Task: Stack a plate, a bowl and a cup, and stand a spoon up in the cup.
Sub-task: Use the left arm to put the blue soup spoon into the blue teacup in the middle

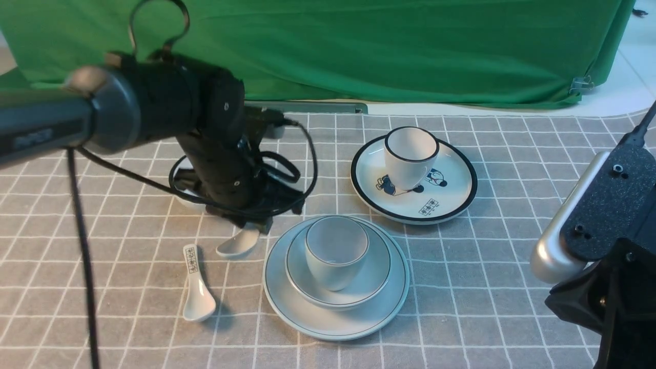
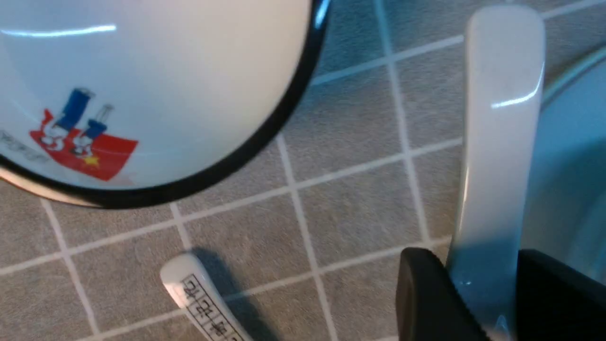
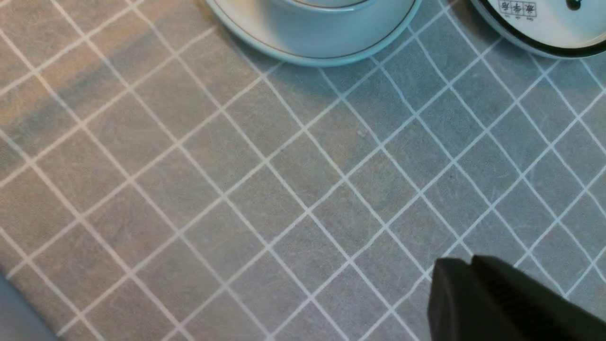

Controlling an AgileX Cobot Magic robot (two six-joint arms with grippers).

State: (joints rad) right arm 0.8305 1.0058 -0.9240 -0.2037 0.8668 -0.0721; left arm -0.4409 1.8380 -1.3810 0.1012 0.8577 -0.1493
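Plain spoon [image 2: 497, 142] in left hand [image 2: 485, 289]

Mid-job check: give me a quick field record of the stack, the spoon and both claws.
stack: cup in bowl on plate
plain spoon: handle gripped, not yet in cup
left claw: shut on plain spoon
right claw: shut, empty, over checked cloth
extras: printed spoon lying on cloth; black-rimmed cup on cartoon plate
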